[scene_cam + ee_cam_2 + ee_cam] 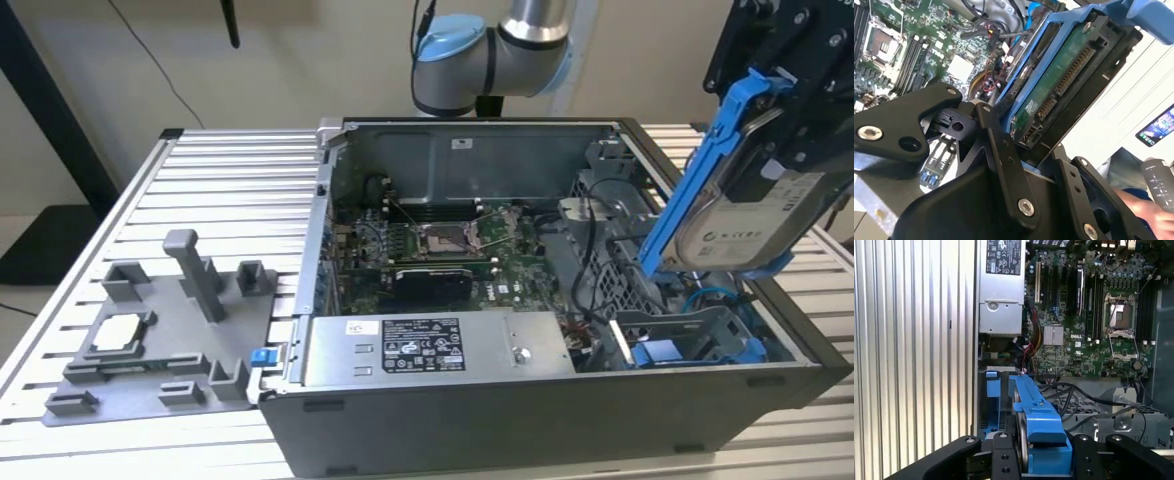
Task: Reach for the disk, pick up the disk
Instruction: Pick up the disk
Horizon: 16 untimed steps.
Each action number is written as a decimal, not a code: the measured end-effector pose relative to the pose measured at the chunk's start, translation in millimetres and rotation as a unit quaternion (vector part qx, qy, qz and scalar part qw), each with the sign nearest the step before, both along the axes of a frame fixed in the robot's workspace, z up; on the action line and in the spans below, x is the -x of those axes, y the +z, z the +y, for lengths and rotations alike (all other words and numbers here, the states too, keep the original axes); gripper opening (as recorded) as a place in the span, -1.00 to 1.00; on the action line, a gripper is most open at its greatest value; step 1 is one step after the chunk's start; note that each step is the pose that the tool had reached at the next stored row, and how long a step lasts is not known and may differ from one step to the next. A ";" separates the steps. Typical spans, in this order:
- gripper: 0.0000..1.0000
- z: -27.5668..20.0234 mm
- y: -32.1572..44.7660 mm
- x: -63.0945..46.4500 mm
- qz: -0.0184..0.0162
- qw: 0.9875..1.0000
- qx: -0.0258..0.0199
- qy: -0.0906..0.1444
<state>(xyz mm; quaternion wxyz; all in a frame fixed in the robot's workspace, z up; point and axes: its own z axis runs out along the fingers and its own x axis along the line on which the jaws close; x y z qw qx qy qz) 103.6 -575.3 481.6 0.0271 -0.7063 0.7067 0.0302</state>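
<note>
- In the exterior view, the black gripper [781, 95] hangs at the upper part of the exterior view's right, clamped on the disk [731, 215]. The disk is tilted, lifted above the open computer case [534, 420], its blue bracket [694, 180] running up one edge and its white label facing out.
- Inside the case lie the green motherboard [441, 245] and a grey power supply [427, 350]. On the exterior view's left, a grey tray [160, 340] sits on the ribbed table [227, 180].
- In the second wrist view, the disk [1054, 90] sits gripped between the black fingers [999, 145], its connector edge showing. A person's hand [1146, 210] shows at one corner.
- In the first wrist view, the disk's blue bracket [1041, 425] stands edge-on between the fingers [1004, 460], above the case floor and motherboard [1089, 325].
</note>
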 end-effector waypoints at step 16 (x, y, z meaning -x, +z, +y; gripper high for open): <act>-1.00 -13.1 -20.6 -3.2 0.000 1.000 0.000 0.000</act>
